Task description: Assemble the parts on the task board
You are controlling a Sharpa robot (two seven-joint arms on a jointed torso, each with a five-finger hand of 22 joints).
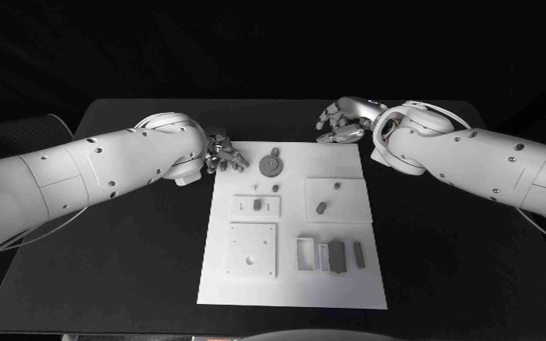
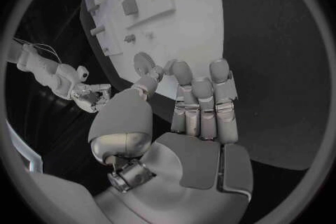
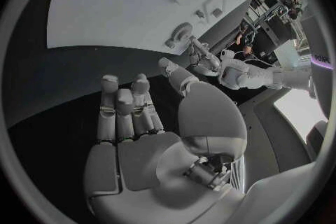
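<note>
The surface is black and matte, with darkness behind its far edge. The board is a white plate lying in the middle, its long axis running near to far.

At the board's near right, a row of grey bars lies side by side, each with its long axis near to far. Left of them is a square plate with a small hole. Farther on, a smaller plate carries a short peg, and to its right a square plate holds a tilted oblong part. Near the far edge lies a round grey gear.

The left robot hand hovers at the board's far left corner, fingers spread and holding nothing. The right robot hand hangs just beyond the far right corner, fingers loosely curved and apart, also holding nothing.
</note>
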